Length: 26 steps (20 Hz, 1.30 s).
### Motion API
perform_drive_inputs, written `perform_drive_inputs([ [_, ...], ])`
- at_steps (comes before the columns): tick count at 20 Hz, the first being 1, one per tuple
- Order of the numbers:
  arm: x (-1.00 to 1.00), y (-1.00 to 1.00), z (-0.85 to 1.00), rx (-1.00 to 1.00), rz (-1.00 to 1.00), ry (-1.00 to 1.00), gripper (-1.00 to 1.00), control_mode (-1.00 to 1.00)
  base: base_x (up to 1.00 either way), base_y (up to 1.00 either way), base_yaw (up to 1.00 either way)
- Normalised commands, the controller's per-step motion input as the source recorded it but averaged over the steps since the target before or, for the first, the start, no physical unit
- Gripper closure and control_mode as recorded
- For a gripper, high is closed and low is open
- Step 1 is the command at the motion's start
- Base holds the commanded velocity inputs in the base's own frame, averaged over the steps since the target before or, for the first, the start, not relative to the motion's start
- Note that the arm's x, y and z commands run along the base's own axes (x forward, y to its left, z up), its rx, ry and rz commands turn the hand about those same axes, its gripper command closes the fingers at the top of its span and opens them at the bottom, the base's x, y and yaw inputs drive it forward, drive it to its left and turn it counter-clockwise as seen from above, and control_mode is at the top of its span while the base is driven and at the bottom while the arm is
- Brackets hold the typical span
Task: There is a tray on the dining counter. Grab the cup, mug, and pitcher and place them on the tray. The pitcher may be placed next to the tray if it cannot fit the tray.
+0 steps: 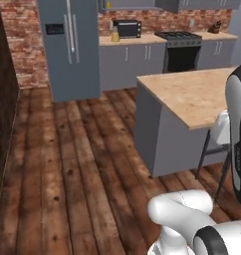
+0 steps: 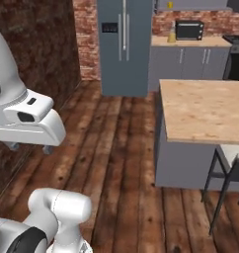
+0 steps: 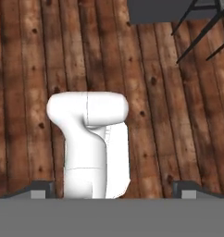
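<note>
- Two containers show: a small yellow cup-like one up by the wall cabinets, and the pitcher, a small yellowish cone with a narrow neck. It stands on the grey-cabinet worktop against the brick wall, at 12 o'clock in the left base view. It is too small to judge how full it is.
- One microwave sits just beside the pitcher, on its 3 o'clock side. In the right base view the pitcher again stands at the 9 o'clock side of the microwave.
- One dining worktop, light tan wood grain, lies at 3 o'clock in the left base view, well apart from the pitcher. In the right base view the dining worktop is also at 3 o'clock.
- One stool is tucked at the dining worktop's near edge.
- One grey fridge stands at 11 o'clock, and one black stove at 1 o'clock.
- One hand, seen in the hand view, points down at the plank floor. Its two fingertips are spread as wide as they go, with nothing between them.
</note>
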Motion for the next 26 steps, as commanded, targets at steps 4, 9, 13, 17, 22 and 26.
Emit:
perform_drive_inputs([
  [4,0.00,0.00,0.00,0.00,0.00,0.00,-1.00,1.00,0.14,1.00,-0.31],
  [9,0.00,0.00,0.00,0.00,0.00,0.00,-1.00,1.00,0.15,1.00,-0.34],
  [13,0.00,0.00,0.00,0.00,0.00,0.00,-1.00,1.00,0.16,1.00,-0.38],
  [17,0.00,0.00,0.00,0.00,0.00,0.00,-1.00,1.00,0.26,1.00,-0.40],
  [22,0.00,0.00,0.00,0.00,0.00,0.00,-1.00,1.00,0.49,0.97,-0.44],
  [26,0.00,0.00,0.00,0.00,0.00,0.00,-1.00,1.00,0.85,0.55,-0.44],
])
